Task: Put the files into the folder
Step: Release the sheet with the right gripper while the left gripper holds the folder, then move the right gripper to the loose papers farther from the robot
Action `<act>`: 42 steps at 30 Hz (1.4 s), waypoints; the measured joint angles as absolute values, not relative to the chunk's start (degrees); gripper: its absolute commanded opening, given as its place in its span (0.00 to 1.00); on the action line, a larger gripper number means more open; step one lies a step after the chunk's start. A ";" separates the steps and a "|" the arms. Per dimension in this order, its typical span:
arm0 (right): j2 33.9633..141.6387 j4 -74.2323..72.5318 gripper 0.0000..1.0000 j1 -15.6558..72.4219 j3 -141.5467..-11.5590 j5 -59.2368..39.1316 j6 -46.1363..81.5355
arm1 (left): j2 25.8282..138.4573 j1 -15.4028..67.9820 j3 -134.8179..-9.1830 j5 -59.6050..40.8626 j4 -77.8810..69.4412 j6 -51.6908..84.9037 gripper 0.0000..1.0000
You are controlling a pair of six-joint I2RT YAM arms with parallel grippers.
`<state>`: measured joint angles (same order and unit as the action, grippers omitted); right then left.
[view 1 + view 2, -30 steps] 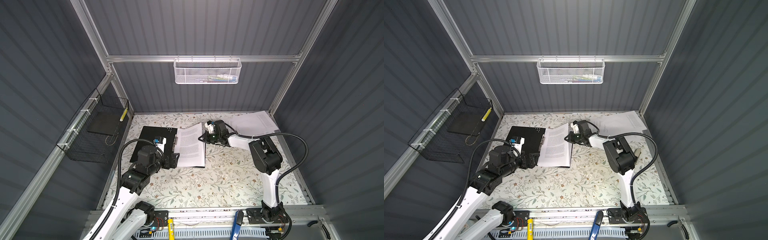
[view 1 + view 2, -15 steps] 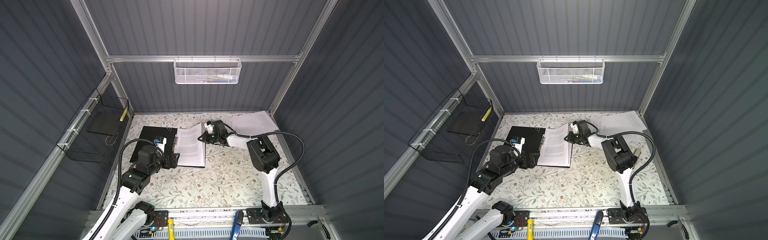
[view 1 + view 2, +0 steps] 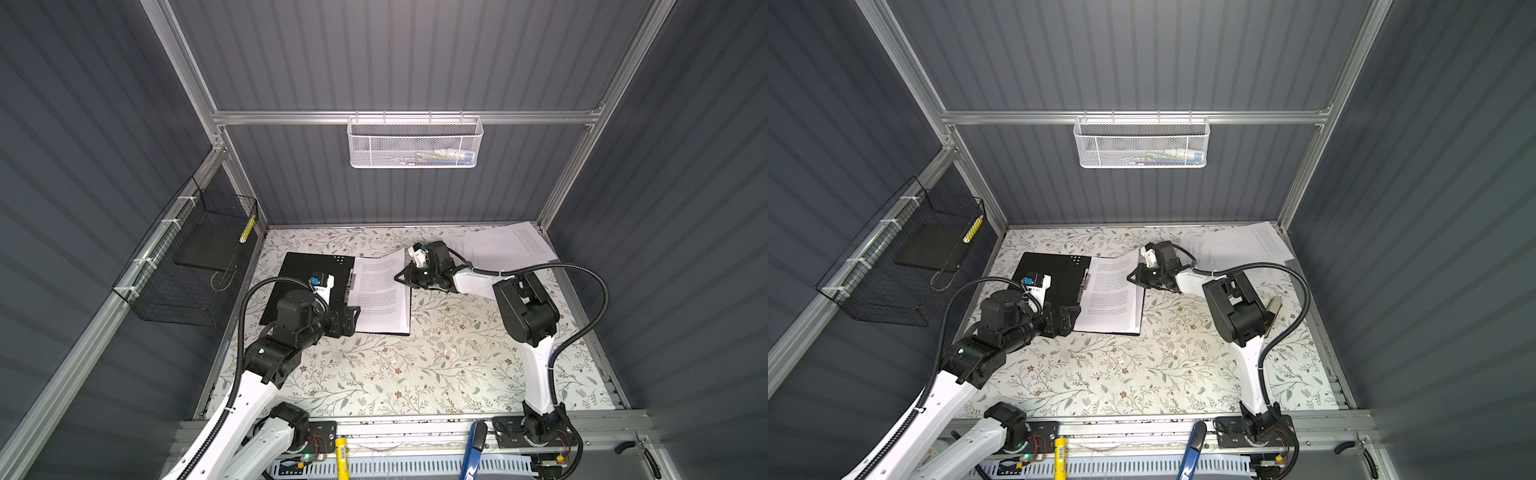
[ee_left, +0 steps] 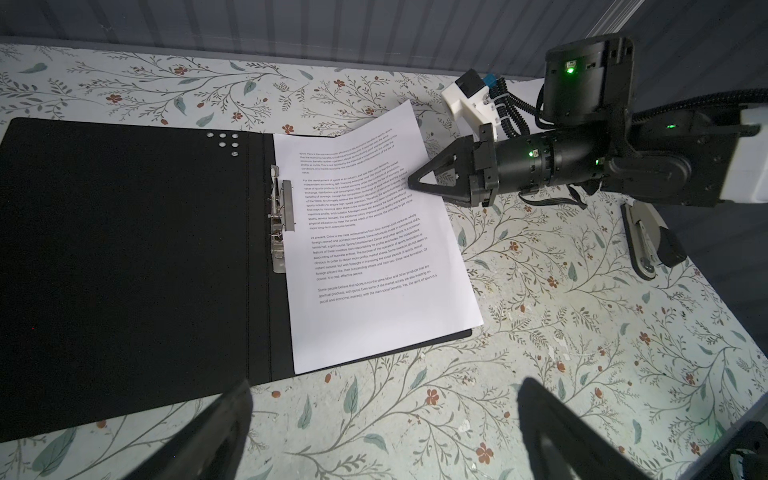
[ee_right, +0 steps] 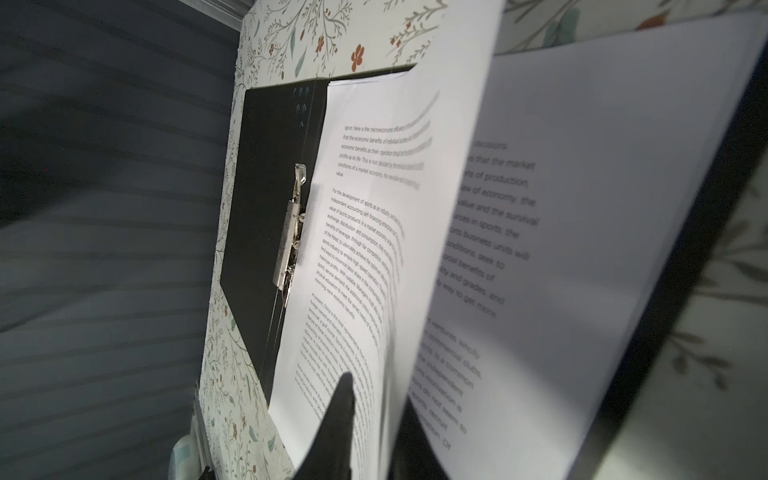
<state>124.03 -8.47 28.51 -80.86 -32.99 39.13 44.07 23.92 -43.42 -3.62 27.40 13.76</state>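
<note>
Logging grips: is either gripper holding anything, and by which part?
The right gripper has the free long edge of the top sheet between its jaws; whether they pinch it cannot be told. The left gripper is open, holding nothing.

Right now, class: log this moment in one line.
folder open, flat | files on it, top lifted | left gripper open | right gripper at lifted edge

White mesh basket [image 3: 374, 150], black wire basket [image 3: 174, 305]
</note>
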 measured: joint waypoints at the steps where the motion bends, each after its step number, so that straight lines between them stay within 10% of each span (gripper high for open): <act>1: 124.03 -8.43 0.98 28.51 -80.90 -32.93 39.40 | 44.07 23.92 -43.42 -3.62 27.38 13.78 1.00; 20: 106.96 -7.97 0.99 23.09 -72.20 -19.33 37.12 | 44.07 23.92 -43.42 -4.03 27.40 13.76 1.00; 42: 123.90 12.03 0.99 15.49 -90.24 -8.99 42.78 | 44.97 23.92 -43.42 -4.05 27.38 13.74 1.00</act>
<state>123.90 12.03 15.49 -90.24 -8.99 42.78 44.97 23.92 -43.42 -4.05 27.38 13.74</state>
